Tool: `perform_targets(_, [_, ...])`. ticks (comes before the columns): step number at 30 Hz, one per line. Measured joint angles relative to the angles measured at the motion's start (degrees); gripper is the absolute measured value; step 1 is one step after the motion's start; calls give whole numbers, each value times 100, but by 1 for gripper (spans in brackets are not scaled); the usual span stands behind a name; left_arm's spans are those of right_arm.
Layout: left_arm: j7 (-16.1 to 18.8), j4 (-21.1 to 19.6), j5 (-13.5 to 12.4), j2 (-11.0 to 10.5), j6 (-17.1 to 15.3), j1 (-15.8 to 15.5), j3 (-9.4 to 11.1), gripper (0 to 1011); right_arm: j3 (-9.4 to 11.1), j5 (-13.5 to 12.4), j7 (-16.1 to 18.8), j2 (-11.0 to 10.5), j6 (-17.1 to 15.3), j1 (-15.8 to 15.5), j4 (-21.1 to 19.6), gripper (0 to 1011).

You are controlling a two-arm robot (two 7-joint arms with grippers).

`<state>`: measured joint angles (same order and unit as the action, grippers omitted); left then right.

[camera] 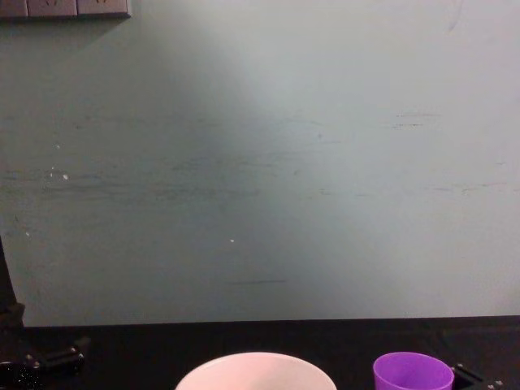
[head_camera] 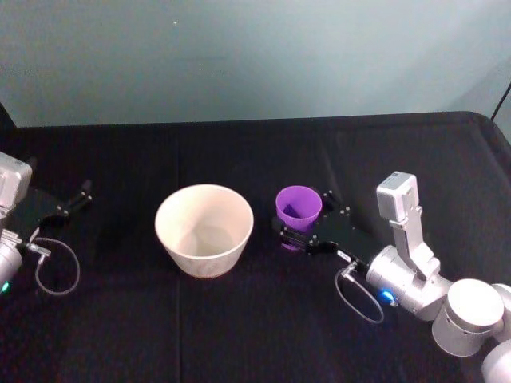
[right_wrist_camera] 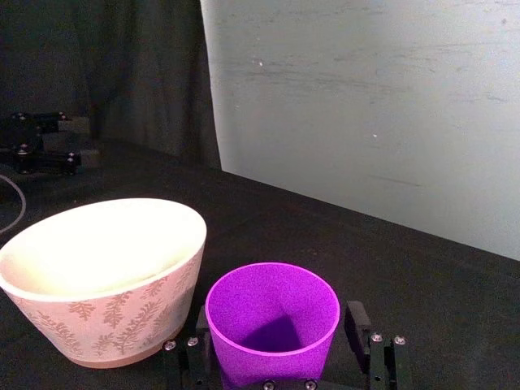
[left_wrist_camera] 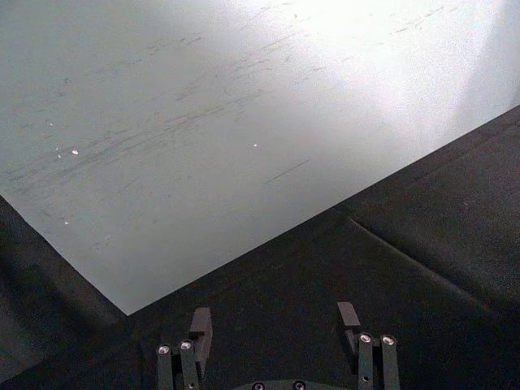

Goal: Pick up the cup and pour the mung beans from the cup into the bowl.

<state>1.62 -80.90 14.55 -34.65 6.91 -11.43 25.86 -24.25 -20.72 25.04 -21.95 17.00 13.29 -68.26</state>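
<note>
Cup: the purple cup (head_camera: 299,207) stands upright on the black table (head_camera: 239,335), between the 2 fingers of the right gripper (head_camera: 302,233). From the right wrist its wall nearly fills the gap between the black fingers (right_wrist_camera: 354,323), rim up.

Contents: no beans can be made out inside the cup from here; its floor sits in shadow.

Right gripper: its jaws bracket the cup low on the wall, 1 finger on each side. The pads do not yet press the plastic but stand a little off. The cup is not lifted.

Bowl: the pale bowl (head_camera: 204,228) sits just beside the gripper on its left, near the cup but apart from it, leaf pattern on its outer wall, inside looking bare.

Left gripper: the left gripper (left_wrist_camera: 276,325) is parked at the table's far left, well apart from the cup, fingers spread and holding nothing.

Risks: a low grip on a smooth tapered wall may let the cup slip or swivel once tilted. A hard squeeze could flex thin plastic. With the bowl so near, swinging the cup sideways before raising it could knock the rim. Tipping early would scatter beans on the cloth.
</note>
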Motion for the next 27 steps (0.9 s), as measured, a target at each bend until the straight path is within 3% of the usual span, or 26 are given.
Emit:
perform_targets(17, [0, 0, 0, 0, 0, 0, 0, 1000, 175, 158, 144, 131, -5, 11, -24, 1003])
perform_targets(27, [0, 0, 0, 0, 0, 0, 0, 1000, 172, 160, 149, 128, -8, 6, -28, 1002])
